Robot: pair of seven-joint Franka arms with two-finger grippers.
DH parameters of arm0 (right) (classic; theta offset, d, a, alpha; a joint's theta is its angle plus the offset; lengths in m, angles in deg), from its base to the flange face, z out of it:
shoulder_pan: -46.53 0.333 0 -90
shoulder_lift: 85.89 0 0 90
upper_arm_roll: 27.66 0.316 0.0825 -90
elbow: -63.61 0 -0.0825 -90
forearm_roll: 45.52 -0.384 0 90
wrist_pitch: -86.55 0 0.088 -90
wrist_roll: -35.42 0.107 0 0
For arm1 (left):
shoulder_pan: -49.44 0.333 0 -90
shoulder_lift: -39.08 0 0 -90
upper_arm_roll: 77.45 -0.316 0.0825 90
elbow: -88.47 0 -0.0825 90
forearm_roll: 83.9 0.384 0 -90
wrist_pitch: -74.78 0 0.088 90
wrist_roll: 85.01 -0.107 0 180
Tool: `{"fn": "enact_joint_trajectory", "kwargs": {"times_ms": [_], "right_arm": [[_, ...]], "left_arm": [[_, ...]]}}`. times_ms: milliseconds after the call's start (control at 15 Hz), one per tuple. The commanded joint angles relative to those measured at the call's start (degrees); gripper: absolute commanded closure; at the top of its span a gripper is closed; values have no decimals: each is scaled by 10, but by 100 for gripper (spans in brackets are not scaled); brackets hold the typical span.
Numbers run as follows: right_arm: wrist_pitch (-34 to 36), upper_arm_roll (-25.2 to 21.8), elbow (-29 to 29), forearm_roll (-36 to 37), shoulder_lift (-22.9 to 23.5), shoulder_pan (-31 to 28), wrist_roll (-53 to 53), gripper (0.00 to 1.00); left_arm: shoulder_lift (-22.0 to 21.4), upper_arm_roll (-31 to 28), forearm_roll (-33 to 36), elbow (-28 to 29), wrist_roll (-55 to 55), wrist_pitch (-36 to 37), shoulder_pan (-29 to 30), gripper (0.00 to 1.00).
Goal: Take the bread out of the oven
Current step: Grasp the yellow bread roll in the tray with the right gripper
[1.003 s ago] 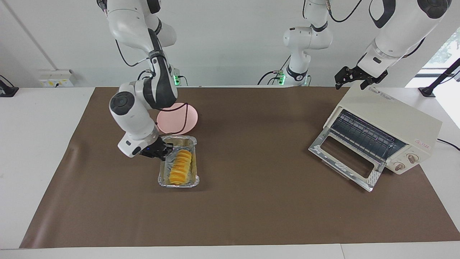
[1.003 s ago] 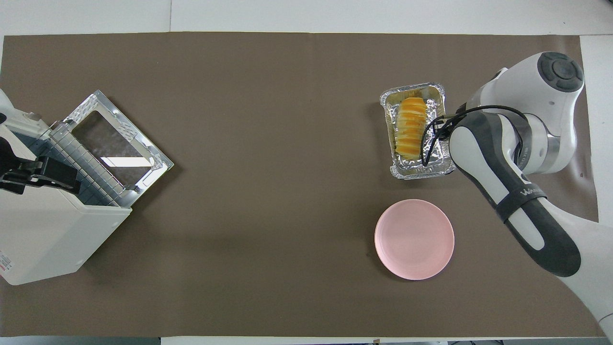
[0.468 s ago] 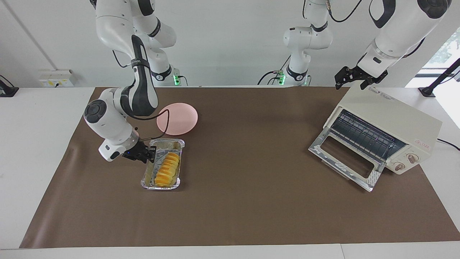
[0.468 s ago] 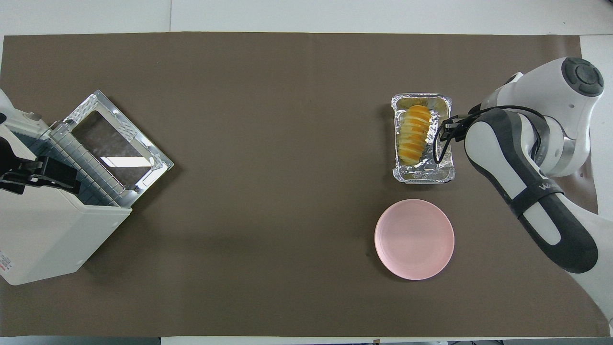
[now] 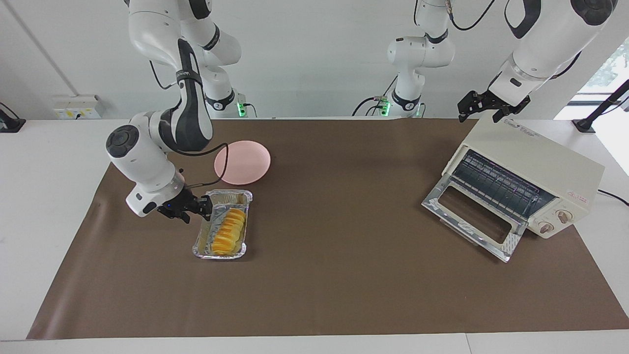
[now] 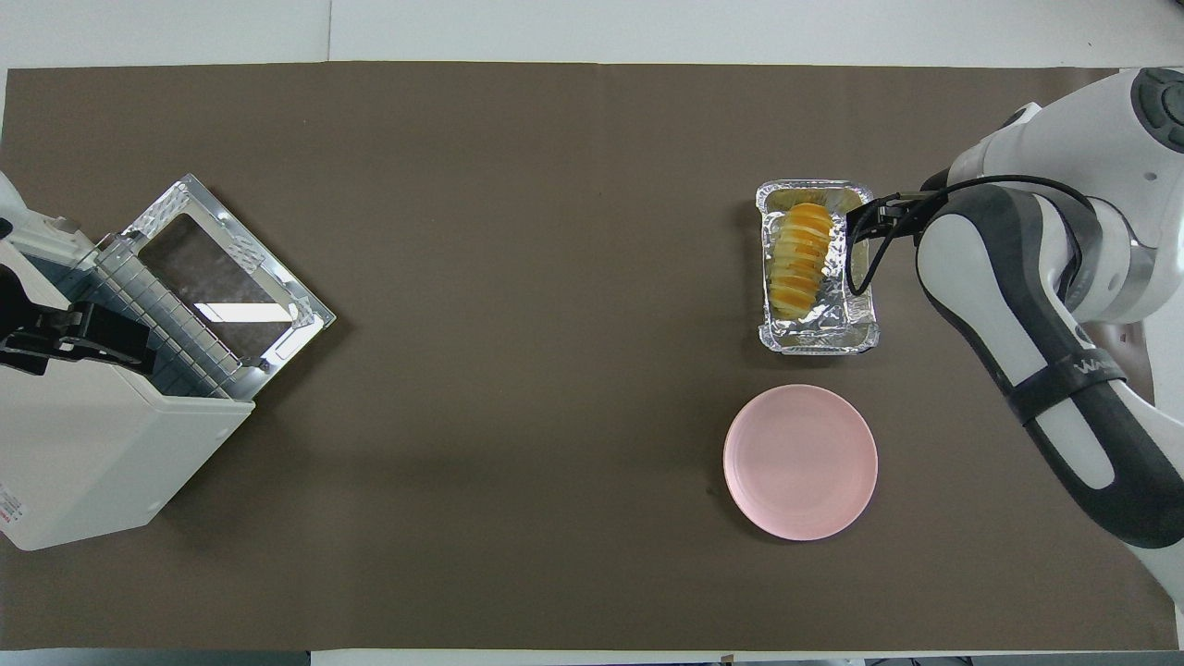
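Small golden-yellow ridged loaf of bread (image 5: pixel 227 230) lying lengthwise in a rectangular crinkled silver foil tray (image 5: pixel 201 247), resting on the brown table mat (image 5: pixel 334 275) toward the right arm's end, farther from the robots than the round pink plate (image 5: pixel 242 162) just beside it. Out of the boxy cream-white toaster oven (image 5: pixel 535 174), well apart at the left arm's end, chrome-framed glass door (image 5: pixel 471 216) folded down flat, dark wire rack (image 5: pixel 496 184) visible inside.

Right gripper (image 5: pixel 205 206) over the tray's long rim on the side toward the right arm's end, fingers apart, clamped on nothing; whether a fingertip touches the foil cannot be told. Bread untouched.

Left gripper (image 5: pixel 484 110) raised over the oven's top corner nearest the robots, fingers apart, empty, waiting.
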Motion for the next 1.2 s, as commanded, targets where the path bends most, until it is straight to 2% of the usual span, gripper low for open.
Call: {"fn": "enact_joint_trajectory", "kwargs": {"times_ms": [0,334,602,803,869,936,1137], "right_arm": [[-60,4,33,7,6,5,42,0],[-97,4,54,3,20,21,92,0],[-148,5,101,2,17,22,99,0],[-163,7,122,1,13,30,109,13],[-165,6,124,1,13,34,110,22],[-164,7,124,1,13,34,110,36],[-157,7,122,2,13,34,105,100]], "left_arm": [[-4,2,-4,0,-2,3,5,0],[-4,2,-4,0,-2,3,6,0],[-4,2,-4,0,-2,3,6,0],[-4,2,-5,0,-2,3,5,0],[-4,2,-5,0,-2,3,5,0],[-4,2,-4,0,-2,3,6,0],[-4,2,-5,0,-2,3,6,0]]}}
